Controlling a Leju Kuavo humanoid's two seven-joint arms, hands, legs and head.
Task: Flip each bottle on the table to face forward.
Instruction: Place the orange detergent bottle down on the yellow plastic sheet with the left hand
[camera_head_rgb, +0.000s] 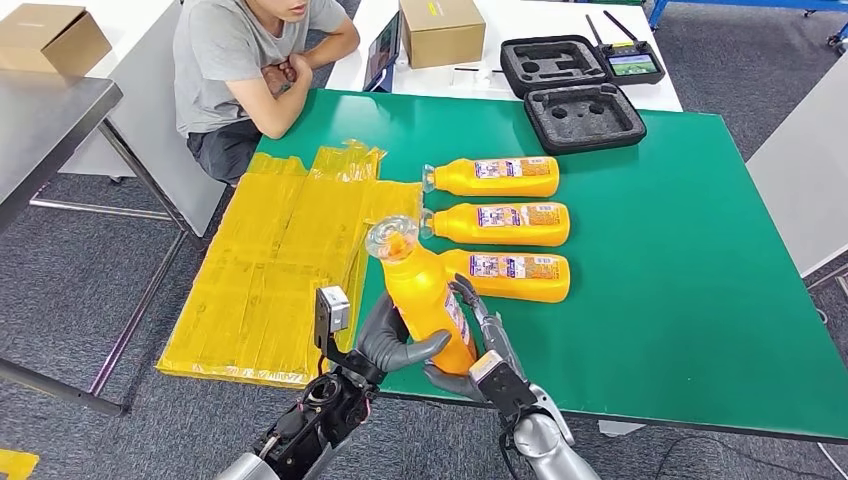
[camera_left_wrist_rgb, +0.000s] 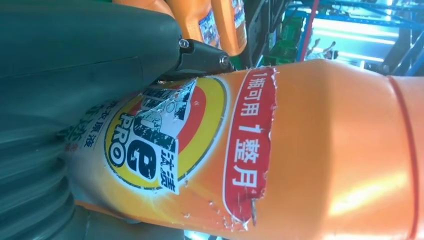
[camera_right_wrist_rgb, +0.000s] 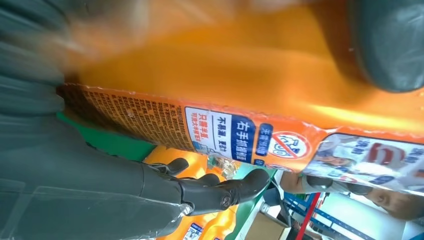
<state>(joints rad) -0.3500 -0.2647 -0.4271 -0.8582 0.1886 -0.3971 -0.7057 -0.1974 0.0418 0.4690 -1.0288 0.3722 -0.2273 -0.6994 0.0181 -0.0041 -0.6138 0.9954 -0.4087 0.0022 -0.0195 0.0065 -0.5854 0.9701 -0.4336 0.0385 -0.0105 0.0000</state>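
Observation:
An orange bottle (camera_head_rgb: 425, 295) with a clear cap is lifted off the green table (camera_head_rgb: 680, 250) near its front edge, cap pointing away. My left hand (camera_head_rgb: 395, 345) grips its lower body from the left and my right hand (camera_head_rgb: 475, 345) is open around it on the right. The left wrist view has its front label (camera_left_wrist_rgb: 165, 135) close up; the right wrist view has its back label (camera_right_wrist_rgb: 235, 135) and my right hand's fingers (camera_right_wrist_rgb: 210, 192). Three more orange bottles (camera_head_rgb: 497, 177) (camera_head_rgb: 503, 224) (camera_head_rgb: 515, 276) lie in a row on the table, caps to the left.
Yellow plastic bags (camera_head_rgb: 280, 270) cover the table's left part. A person (camera_head_rgb: 255, 60) sits at the far left corner. An open black foam case lies at the back. A cardboard box (camera_head_rgb: 442, 30) stands on the white table behind.

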